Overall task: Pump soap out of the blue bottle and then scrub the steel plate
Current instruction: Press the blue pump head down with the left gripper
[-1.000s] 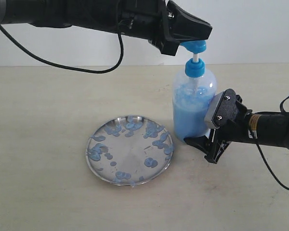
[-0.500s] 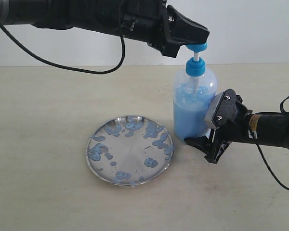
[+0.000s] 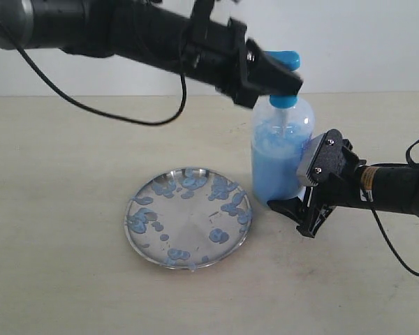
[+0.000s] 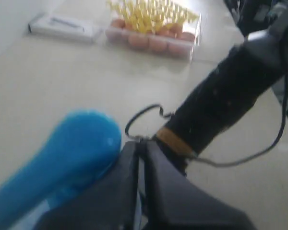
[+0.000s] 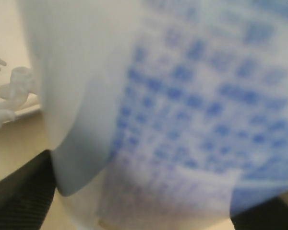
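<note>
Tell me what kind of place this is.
Likely a lab test bench rather than a kitchen: a bare beige tabletop against a plain white wall, with the blue bottle and steel plate staged on it.

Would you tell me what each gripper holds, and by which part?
Right gripper clamps the blue bottle by its lower body; left gripper holds nothing, its shut jaws beside the pump head.
</note>
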